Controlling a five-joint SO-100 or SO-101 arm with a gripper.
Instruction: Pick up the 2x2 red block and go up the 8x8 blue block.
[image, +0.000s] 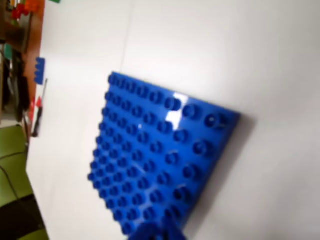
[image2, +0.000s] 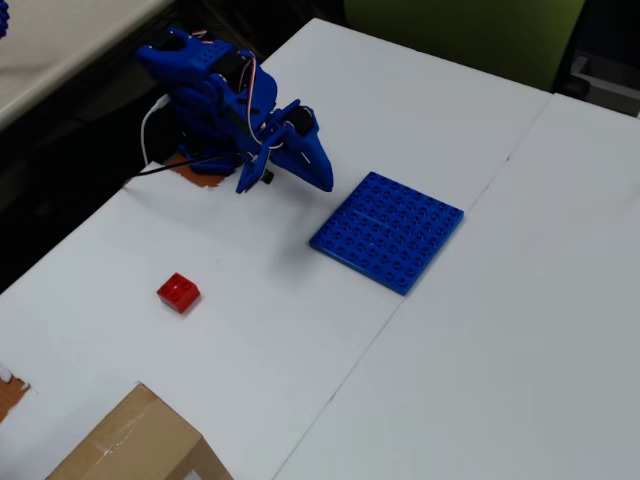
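Blue 8x8 block (image: 160, 155) nearest wrist cam; no readable txt.

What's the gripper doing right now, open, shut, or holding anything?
Gripper: holding nothing; open or shut cannot be told. The red block lies untouched on the table.

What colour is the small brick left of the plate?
Bright red brick, clearest in the overhead view.
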